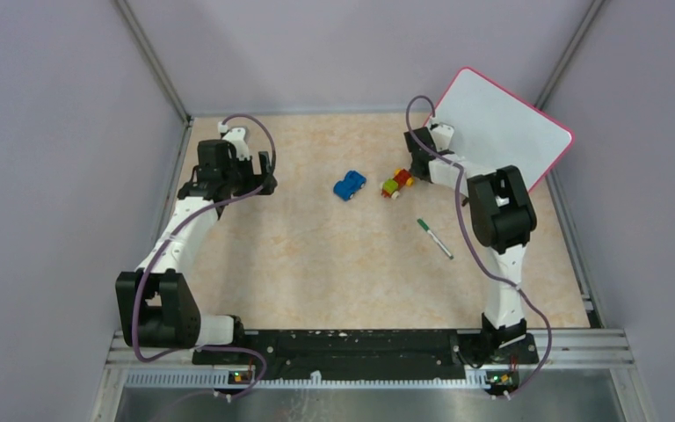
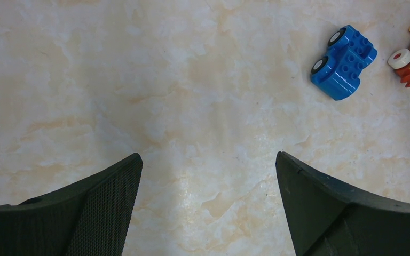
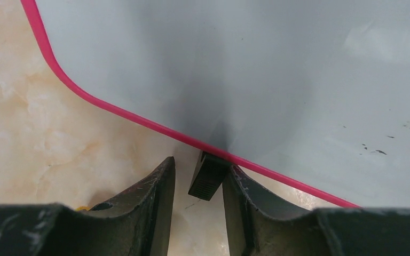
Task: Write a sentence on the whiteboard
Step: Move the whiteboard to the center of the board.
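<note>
From my station I see the whiteboard (image 1: 501,123) at the far right corner of the table (image 1: 316,264), turned at an angle, its outer corner reaching the right wall. Its face reads plain white with a few dark specks. My right gripper (image 3: 197,165) sits at the board's near-left pink rim, fingers drawn close with only a narrow gap. A small dark block (image 3: 208,176) lies between them under the rim, and I cannot tell if they are clamping anything. My left gripper (image 2: 208,157) hangs over bare table on the left, jaws wide apart and holding nothing. A blue toy car (image 1: 349,185) and a red-green brick car (image 1: 396,184) sit mid-table, near each other, and a green-capped marker (image 1: 435,238) lies nearer to me.
</note>
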Robot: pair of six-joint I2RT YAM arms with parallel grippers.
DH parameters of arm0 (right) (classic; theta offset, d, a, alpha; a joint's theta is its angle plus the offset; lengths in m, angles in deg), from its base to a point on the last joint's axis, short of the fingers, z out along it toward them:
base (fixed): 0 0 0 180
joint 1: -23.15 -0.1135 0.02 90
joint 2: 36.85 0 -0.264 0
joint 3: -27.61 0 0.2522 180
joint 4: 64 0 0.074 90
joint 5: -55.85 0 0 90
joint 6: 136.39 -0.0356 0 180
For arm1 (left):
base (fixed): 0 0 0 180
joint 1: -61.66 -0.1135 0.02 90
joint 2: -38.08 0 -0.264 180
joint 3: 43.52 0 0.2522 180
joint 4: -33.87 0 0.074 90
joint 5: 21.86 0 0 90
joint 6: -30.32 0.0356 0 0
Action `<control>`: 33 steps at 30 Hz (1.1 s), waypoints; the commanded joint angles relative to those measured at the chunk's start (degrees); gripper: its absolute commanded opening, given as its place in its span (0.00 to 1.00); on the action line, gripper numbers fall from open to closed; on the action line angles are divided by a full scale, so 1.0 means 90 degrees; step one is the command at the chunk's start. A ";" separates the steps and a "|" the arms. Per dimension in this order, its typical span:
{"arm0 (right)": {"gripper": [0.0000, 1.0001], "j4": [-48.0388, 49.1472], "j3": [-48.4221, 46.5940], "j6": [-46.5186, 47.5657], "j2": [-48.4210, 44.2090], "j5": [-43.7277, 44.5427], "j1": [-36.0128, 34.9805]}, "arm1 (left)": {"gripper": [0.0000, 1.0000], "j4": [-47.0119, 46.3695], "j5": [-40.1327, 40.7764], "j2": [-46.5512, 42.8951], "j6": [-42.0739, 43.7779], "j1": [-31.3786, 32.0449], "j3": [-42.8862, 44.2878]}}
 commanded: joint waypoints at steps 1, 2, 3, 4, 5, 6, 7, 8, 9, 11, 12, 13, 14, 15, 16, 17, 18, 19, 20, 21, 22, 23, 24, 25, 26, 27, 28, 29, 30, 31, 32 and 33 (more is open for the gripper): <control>0.35 0.0315 -0.0225 0.0400 0.0067 0.0205 0.0075 | 0.99 -0.0302 0.0070 -0.0236 -0.0035 0.0005 -0.0069; 0.35 0.0344 -0.0220 0.0458 0.0077 0.0201 0.0072 | 0.99 -0.0302 0.0070 -0.0228 -0.0036 0.0005 -0.0069; 0.35 0.0362 -0.0227 0.0496 0.0080 0.0214 0.0075 | 0.99 -0.0302 0.0070 -0.0232 -0.0028 0.0005 -0.0068; 0.35 0.0349 -0.0245 0.0522 0.0089 0.0256 0.0072 | 0.99 -0.0302 0.0076 -0.0230 -0.0035 0.0005 -0.0072; 0.36 0.0328 -0.0264 0.0533 0.0093 0.0315 0.0078 | 0.99 -0.0302 0.0080 -0.0237 -0.0036 0.0005 -0.0078; 0.38 0.0292 -0.0296 0.0543 0.0104 0.0397 0.0077 | 0.99 -0.0302 0.0087 -0.0240 -0.0036 0.0005 -0.0079; 0.43 0.0234 -0.0331 0.0512 0.0121 0.0491 0.0071 | 0.99 -0.0310 0.0089 -0.0231 -0.0036 0.0005 -0.0083; 0.46 0.0170 -0.0386 0.0473 0.0141 0.0576 0.0075 | 0.99 -0.0312 0.0088 -0.0227 -0.0039 0.0010 -0.0082; 0.46 0.0083 -0.0451 0.0409 0.0168 0.0675 0.0073 | 0.99 -0.0312 0.0080 -0.0218 -0.0051 0.0005 -0.0079; 0.45 -0.0054 -0.0565 0.0284 0.0219 0.0817 0.0071 | 0.99 -0.0312 0.0079 -0.0213 -0.0055 0.0005 -0.0086; 0.44 -0.0103 -0.0613 0.0243 0.0254 0.0849 0.0079 | 0.99 -0.0317 0.0078 -0.0209 -0.0060 0.0005 -0.0088; 0.43 -0.0117 -0.0674 0.0232 0.0284 0.0840 0.0077 | 0.99 -0.0321 0.0080 -0.0201 -0.0059 0.0005 -0.0088; 0.42 -0.0160 -0.0722 0.0203 0.0323 0.0849 0.0077 | 0.99 -0.0323 0.0087 -0.0203 -0.0063 0.0006 -0.0096; 0.41 -0.0166 -0.0758 0.0197 0.0353 0.0846 0.0075 | 0.99 -0.0322 0.0089 -0.0204 -0.0057 0.0005 -0.0103; 0.40 -0.0178 -0.0803 0.0197 0.0393 0.0861 0.0072 | 0.99 -0.0322 0.0094 -0.0208 -0.0051 0.0005 -0.0112; 0.39 -0.0205 -0.0841 0.0176 0.0415 0.0876 0.0073 | 0.99 -0.0332 0.0107 -0.0221 -0.0046 0.0005 -0.0124; 0.38 -0.0212 -0.0868 0.0180 0.0434 0.0858 0.0075 | 0.99 -0.0337 0.0119 -0.0226 -0.0037 0.0005 -0.0145; 0.36 -0.0216 -0.0880 0.0204 0.0453 0.0842 0.0074 | 0.99 -0.0348 0.0134 -0.0241 -0.0029 0.0005 -0.0149; 0.32 -0.0228 -0.0891 0.0221 0.0459 0.0801 0.0072 | 0.99 -0.0358 0.0142 -0.0237 -0.0029 0.0005 -0.0158; 0.30 -0.0245 -0.0888 0.0257 0.0461 0.0755 0.0075 | 0.99 -0.0362 0.0142 -0.0243 -0.0033 0.0010 -0.0173; 0.28 -0.0280 -0.0884 0.0263 0.0451 0.0724 0.0076 | 0.99 -0.0361 0.0139 -0.0245 -0.0036 0.0005 -0.0166; 0.27 -0.0319 -0.0871 0.0269 0.0439 0.0685 0.0066 | 0.99 -0.0370 0.0122 -0.0240 -0.0034 0.0005 -0.0166; 0.25 -0.0322 -0.0827 0.0278 0.0412 0.0654 0.0062 | 0.99 -0.0371 0.0108 -0.0236 -0.0038 0.0005 -0.0167; 0.23 -0.0275 -0.0708 0.0319 0.0368 0.0632 0.0064 | 0.99 -0.0376 0.0101 -0.0229 -0.0045 0.0005 -0.0167; 0.21 -0.0225 -0.0611 0.0349 0.0309 0.0618 0.0067 | 0.99 -0.0380 0.0094 -0.0222 -0.0046 0.0005 -0.0162; 0.20 -0.0198 -0.0499 0.0381 0.0234 0.0602 0.0066 | 0.99 -0.0380 0.0097 -0.0219 -0.0046 0.0005 -0.0152; 0.20 -0.0160 -0.0385 0.0421 0.0164 0.0558 0.0067 | 0.99 -0.0381 0.0091 -0.0217 -0.0050 0.0005 -0.0153; 0.20 -0.0107 -0.0246 0.0475 0.0080 0.0515 0.0056 | 0.99 -0.0381 0.0089 -0.0212 -0.0049 0.0005 -0.0148; 0.19 -0.0061 -0.0115 0.0526 -0.0015 0.0466 0.0057 | 0.99 -0.0381 0.0095 -0.0216 -0.0049 0.0005 -0.0147; 0.19 -0.0035 0.0026 0.0570 -0.0097 0.0417 0.0049 | 0.99 -0.0381 0.0090 -0.0222 -0.0046 0.0005 -0.0142; 0.19 0.0000 0.0163 0.0632 -0.0201 0.0367 0.0042 | 0.99 -0.0381 0.0082 -0.0226 -0.0051 0.0010 -0.0154; 0.18 0.0042 0.0317 0.0698 -0.0305 0.0314 0.0020 | 0.99 -0.0381 0.0072 -0.0234 -0.0049 0.0005 -0.0156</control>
